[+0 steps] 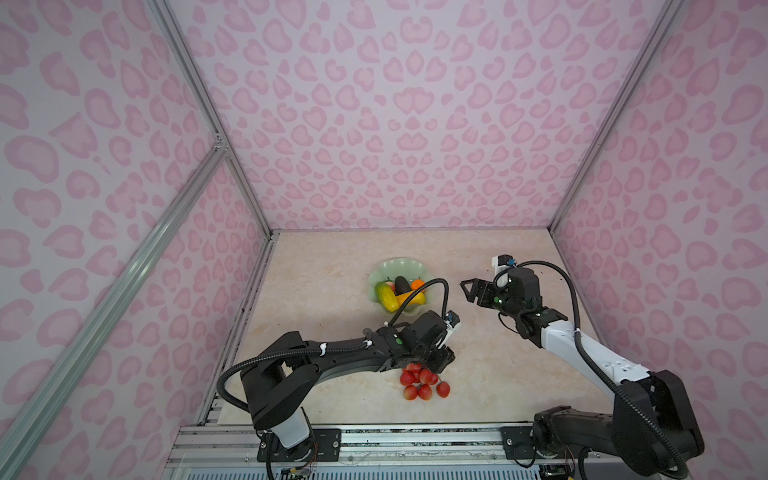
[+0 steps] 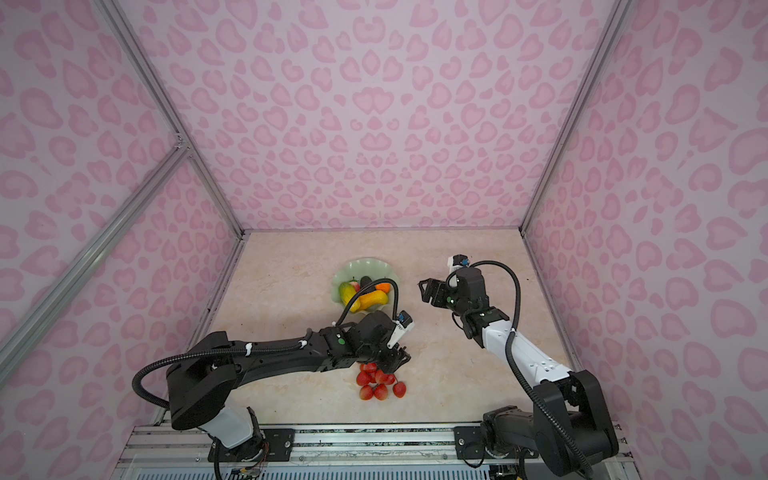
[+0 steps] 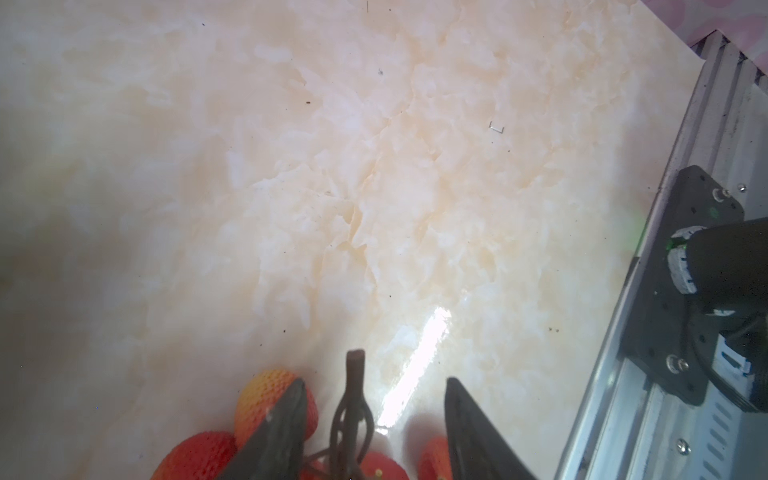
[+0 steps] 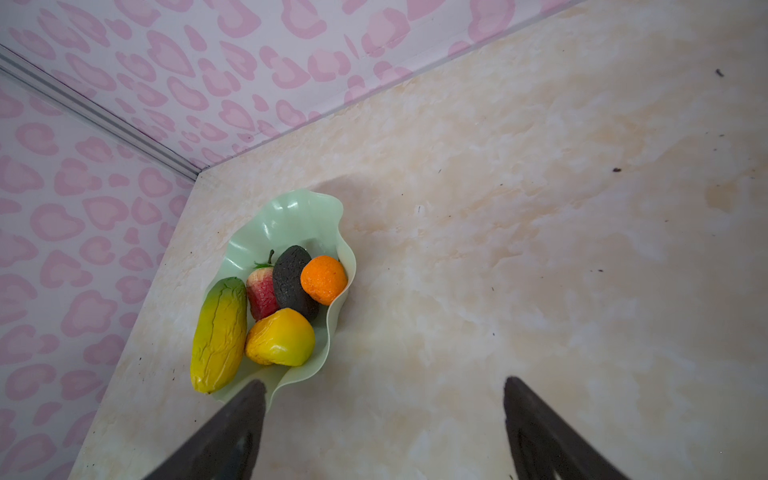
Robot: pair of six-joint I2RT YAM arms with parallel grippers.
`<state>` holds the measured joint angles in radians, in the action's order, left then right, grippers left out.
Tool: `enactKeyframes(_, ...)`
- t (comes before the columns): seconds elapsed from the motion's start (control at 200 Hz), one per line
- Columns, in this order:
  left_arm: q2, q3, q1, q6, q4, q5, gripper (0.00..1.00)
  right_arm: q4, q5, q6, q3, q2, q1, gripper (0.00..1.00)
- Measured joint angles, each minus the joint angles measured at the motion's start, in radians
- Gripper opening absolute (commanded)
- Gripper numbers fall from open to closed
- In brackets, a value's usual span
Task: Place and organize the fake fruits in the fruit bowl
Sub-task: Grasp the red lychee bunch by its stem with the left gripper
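The coming pinch turns on the brown stem (image 3: 355,374). In the left wrist view it lies between the jaws of my left gripper (image 3: 376,381), with its long axis running along the fingers and pointing away from the wrist. The jaws stand apart with a gap on each side, narrower on one, and pinch nothing yet. The bunch of red berries (image 1: 422,384) lies on the marble table (image 1: 332,270) in the lower middle of both top views, partly under that gripper. It is well apart from the fruit bowl (image 1: 388,266), which sits higher in the frame. The left arm stretches low across the table with its wrist tipped down, and I judge it the nearer arm. My right gripper (image 1: 465,292) hovers right of the bowl, jaws spread and empty.
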<state>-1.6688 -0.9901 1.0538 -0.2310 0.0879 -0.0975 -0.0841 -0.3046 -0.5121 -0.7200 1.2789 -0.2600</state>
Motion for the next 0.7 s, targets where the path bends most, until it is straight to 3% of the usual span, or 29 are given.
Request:
enactKeyframes(0.28, 0.007, -0.006, 0.000, 0.002, 0.031, 0.037, 0.04, -0.008, -0.003, -0.005, 0.017, -0.005, 0.014, 0.89)
enactKeyframes(0.52, 0.149, -0.026, -0.016, 0.044, 0.091, 0.113, 0.04, -0.019, -0.010, -0.019, 0.021, -0.005, 0.018, 0.89)
enactKeyframes(0.7, 0.304, -0.041, -0.082, 0.085, 0.136, 0.164, 0.04, -0.027, -0.012, -0.019, 0.023, -0.005, 0.021, 0.89)
